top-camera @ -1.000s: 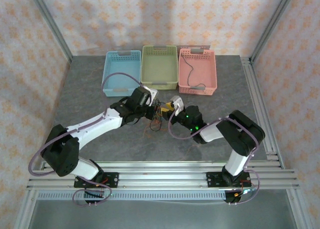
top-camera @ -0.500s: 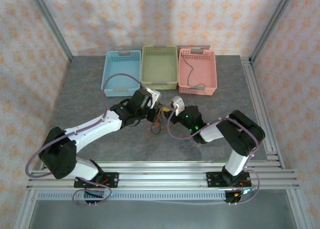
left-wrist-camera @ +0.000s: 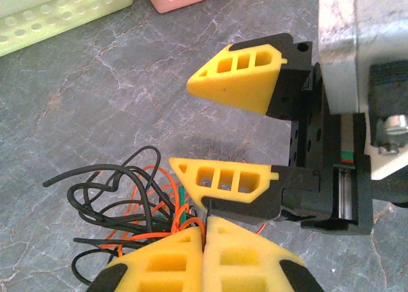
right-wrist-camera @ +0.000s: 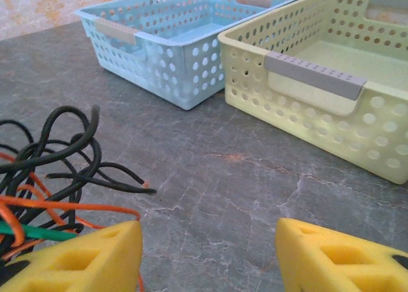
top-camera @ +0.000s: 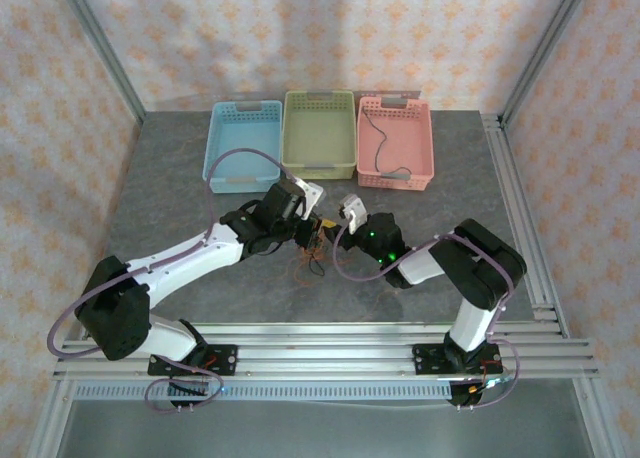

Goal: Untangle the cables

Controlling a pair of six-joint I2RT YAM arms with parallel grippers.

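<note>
Nearside of the green basket (top-camera: 319, 128), above the table (top-camera: 180, 178): item one, your left gripper (left-wrist-camera: 205, 231), fingers pressed together and clamped on strands at the edge of the cables (left-wrist-camera: 127, 190), a black, orange and green knot lying just in front of that basket. Item two, your right gripper (left-wrist-camera: 180, 123), jaws apart and empty, facing the left one just beside the knot. Step in hand, by my reading: single out one strand. Choose a black loop standing free, close on it alone, and draw it slowly away from the green basket against your left hold; if the whole knot drags, let go and regrip.
</note>
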